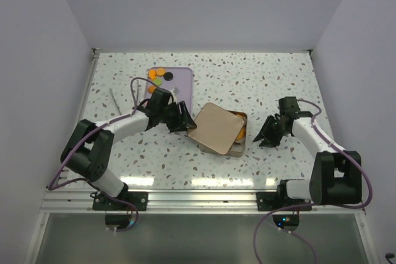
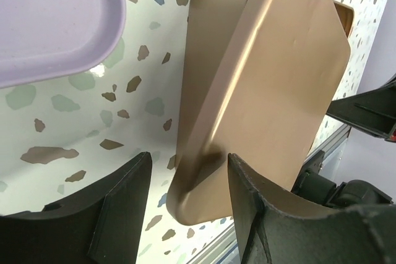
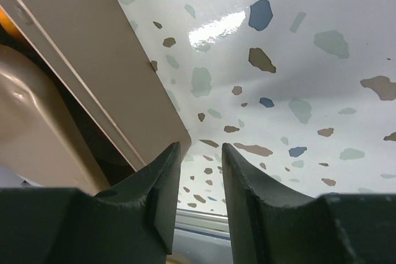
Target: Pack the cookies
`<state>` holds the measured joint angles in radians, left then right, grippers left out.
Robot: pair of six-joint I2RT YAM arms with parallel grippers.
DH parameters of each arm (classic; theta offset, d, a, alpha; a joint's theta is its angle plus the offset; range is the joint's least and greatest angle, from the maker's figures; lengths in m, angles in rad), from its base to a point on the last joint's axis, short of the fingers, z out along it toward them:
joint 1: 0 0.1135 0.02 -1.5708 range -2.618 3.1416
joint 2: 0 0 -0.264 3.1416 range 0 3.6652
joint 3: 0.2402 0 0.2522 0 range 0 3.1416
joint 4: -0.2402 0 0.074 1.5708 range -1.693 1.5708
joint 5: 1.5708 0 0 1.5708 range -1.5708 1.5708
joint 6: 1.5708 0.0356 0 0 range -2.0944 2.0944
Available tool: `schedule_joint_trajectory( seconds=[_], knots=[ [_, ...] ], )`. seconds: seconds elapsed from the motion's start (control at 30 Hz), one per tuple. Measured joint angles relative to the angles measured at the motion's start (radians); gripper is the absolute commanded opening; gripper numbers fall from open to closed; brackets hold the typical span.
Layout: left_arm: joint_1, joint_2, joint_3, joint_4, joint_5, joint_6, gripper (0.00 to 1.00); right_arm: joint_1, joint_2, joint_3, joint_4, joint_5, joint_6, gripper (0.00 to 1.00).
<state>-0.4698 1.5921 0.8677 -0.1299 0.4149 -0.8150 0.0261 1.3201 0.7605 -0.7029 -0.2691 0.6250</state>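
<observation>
Several cookies (image 1: 159, 77), orange, green and black, lie at the far left of the lilac tray (image 1: 180, 78). A tan tin (image 1: 238, 148) stands mid-table with orange cookies (image 1: 241, 132) showing at its right end. Its tan lid (image 1: 215, 128) lies askew and tilted on top. My left gripper (image 1: 184, 119) is open at the lid's left edge; in the left wrist view the lid (image 2: 272, 78) has its near corner between my fingers (image 2: 189, 159). My right gripper (image 1: 266, 137) is slightly open and empty, just right of the tin (image 3: 93, 47), above bare table (image 3: 201, 148).
The lilac tray's corner (image 2: 55, 17) is close to the left of the tin. A thin white stick (image 1: 116, 98) lies left of the tray. White walls enclose the table on three sides. A metal rail (image 1: 204, 199) runs along the near edge.
</observation>
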Motion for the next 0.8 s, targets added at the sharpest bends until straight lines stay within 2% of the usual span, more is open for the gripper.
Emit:
schedule_joint_trajectory(
  seconds=[0.47, 0.8],
  knots=[
    [-0.058, 0.000, 0.006, -0.018, -0.034, -0.016, 0.57, 0.000, 0.075, -0.086, 0.127, -0.101, 0.002, 0.31],
    [-0.101, 0.000, 0.003, -0.013, -0.051, -0.099, 0.57, 0.000, 0.107, -0.095, 0.182, -0.146, 0.005, 0.28]
  ],
)
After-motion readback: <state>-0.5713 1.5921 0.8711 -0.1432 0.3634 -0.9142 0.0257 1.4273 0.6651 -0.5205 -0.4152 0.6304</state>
